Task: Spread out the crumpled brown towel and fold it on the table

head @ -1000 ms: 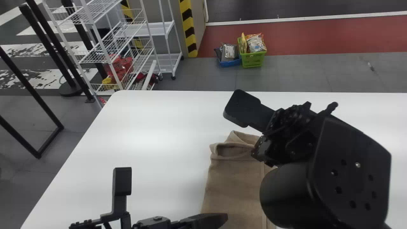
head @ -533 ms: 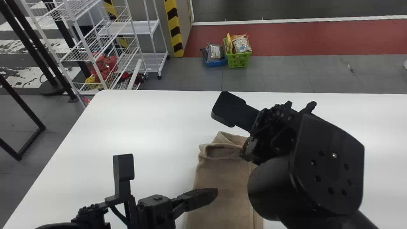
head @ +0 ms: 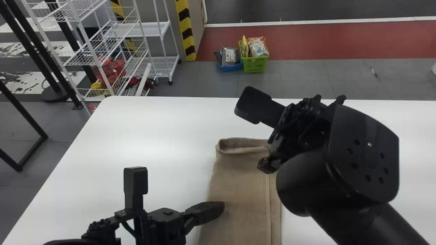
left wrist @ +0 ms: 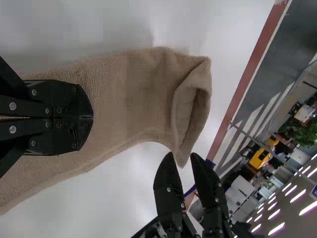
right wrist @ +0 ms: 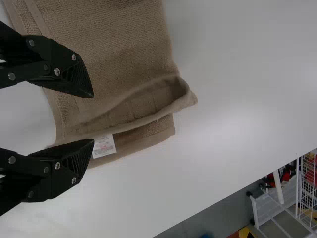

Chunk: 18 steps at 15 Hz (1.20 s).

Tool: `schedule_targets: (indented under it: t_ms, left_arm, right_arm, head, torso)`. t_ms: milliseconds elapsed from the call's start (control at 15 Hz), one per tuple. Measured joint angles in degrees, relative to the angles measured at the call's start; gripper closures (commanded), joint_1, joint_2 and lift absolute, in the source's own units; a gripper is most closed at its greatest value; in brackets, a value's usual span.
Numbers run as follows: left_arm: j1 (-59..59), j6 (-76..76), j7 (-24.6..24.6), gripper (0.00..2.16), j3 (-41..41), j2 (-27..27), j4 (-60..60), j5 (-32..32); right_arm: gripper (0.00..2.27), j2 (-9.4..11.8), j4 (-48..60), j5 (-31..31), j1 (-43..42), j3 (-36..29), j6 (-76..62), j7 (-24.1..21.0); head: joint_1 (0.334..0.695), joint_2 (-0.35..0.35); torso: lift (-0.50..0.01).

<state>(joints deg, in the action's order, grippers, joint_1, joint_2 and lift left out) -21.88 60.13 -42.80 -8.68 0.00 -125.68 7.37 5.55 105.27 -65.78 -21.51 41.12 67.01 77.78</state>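
Observation:
The brown towel (head: 240, 190) lies as a long strip on the table, its far end turned up in a loose fold (head: 242, 146). My left gripper (head: 218, 207) is over the strip's left side; in the left wrist view the same gripper (left wrist: 92, 117) is shut above the towel (left wrist: 114, 99), with no cloth visible between its tips. At the far end, my right gripper (head: 267, 165) is beside the fold, partly hidden by its arm. From the right wrist, that gripper (right wrist: 93, 119) stands open, with the towel's folded end (right wrist: 133, 106) and a white label near its fingertips.
The white table (head: 153, 136) spreads around the towel. Beyond its far edge stand a white wire rack (head: 102, 51), black posts at the left, and green (head: 254, 64) and blue baskets on the floor.
The towel's far end has gone from a peaked, bunched shape to a straighter fold. The right arm has shifted slightly away and rightward since half a second ago. Earlier, the left gripper moved farther into view.

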Motion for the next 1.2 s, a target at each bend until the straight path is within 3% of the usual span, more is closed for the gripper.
schedule_targets:
  t_ms: [467, 733, 867, 1200]
  left_arm:
    - [-1.37, 0.09, -0.93, 1.96, -2.12, 0.00, -0.96, -1.15]
    - [-1.90, 0.26, -0.97, 1.96, -2.55, 0.00, -1.97, -1.13]
    - [-2.01, 0.32, -0.96, 1.96, -2.61, 0.00, -2.20, -1.13]
    - [-2.02, 0.59, -0.38, 1.96, -2.25, 0.00, -2.37, -1.27]
  right_arm:
    - [0.16, -1.97, -8.88, 8.28, -3.81, -6.00, -8.91, 0.00]
    - [0.25, -4.65, -19.75, 11.40, -7.85, -9.65, -20.87, 0.00]
    - [0.17, -4.99, -25.34, 13.89, -10.14, -11.36, -26.74, 0.00]
    - [0.23, -5.09, -34.86, 16.20, -13.87, -14.19, -38.07, 0.00]
  head:
    - [0.695, 0.162]
    - [0.695, 0.178]
    - [0.695, 0.177]
    - [0.695, 0.166]
  torso:
    - [-0.127]
    - [-0.127]
    - [-0.127]
    - [-0.127]
